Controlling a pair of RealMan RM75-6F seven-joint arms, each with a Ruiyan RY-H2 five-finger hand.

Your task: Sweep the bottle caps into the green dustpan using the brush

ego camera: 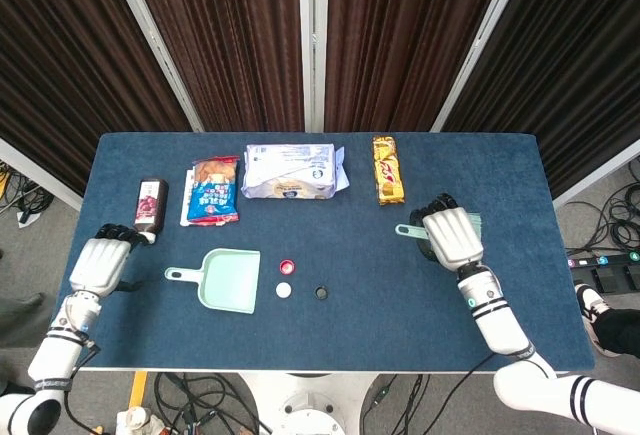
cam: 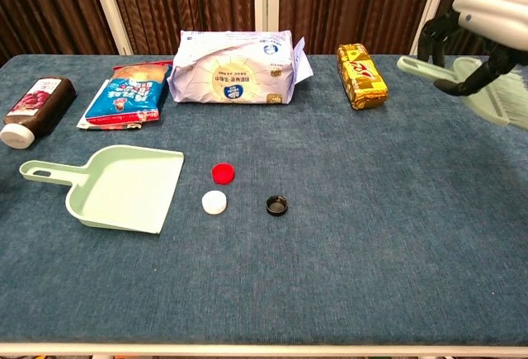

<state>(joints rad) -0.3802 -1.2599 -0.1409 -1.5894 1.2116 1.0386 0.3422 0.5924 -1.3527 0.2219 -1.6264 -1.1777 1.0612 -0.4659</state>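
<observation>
On blue table [ego camera: 500, 195] the right hand [ego camera: 452, 236] grasps the brush [cam: 487, 87]; bottle caps [ego camera: 285, 278] lie leftward, before the green dustpan [ego camera: 232, 280]. The left hand [ego camera: 97, 260] looks loosely curled, holding nothing.

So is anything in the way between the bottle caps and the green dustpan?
No. The red cap, white cap and black cap lie on bare cloth right of the dustpan, whose open edge faces them.

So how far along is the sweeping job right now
Done: the right hand holds the brush, lifted off the table. In hand: the left hand sits near the green dustpan, not touching it. Left: red cap, white cap and black cap are unswept.
</observation>
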